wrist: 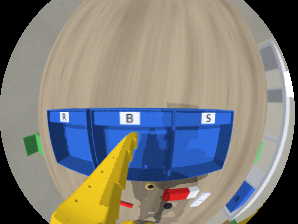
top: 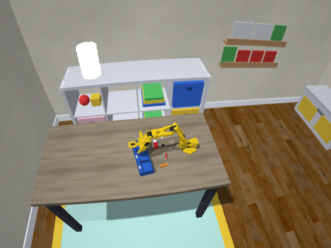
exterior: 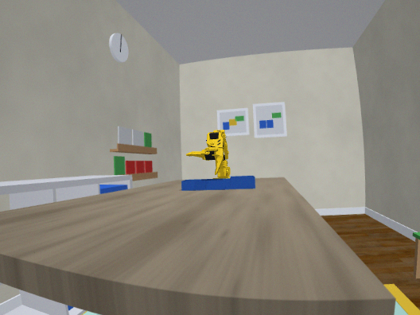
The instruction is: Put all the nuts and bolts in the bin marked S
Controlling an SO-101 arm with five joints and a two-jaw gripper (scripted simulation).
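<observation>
A blue row of three bins (top: 145, 166) (exterior: 239, 183) (wrist: 73, 145) stands on the table, with labels R, B and S in the wrist view; the bin marked S (wrist: 202, 143) is the right one there. My gripper (top: 140, 146) (exterior: 200, 160) (wrist: 133, 145) is open and empty, and hangs just above the row's end nearest the shelf. Its yellow jaw points over the middle bin in the wrist view. A red block (top: 155, 144) (wrist: 176, 193) and a small dark part (top: 163, 144) lie under the arm. A small red piece (top: 166, 155) and an orange piece (top: 163, 165) lie right of the bins.
The arm's base (top: 189, 146) stands right of the things on the wooden table (top: 88, 156) (exterior: 199, 246). A white shelf unit (top: 135, 87) with boxes stands behind the table. The bins hide the small things in the exterior view.
</observation>
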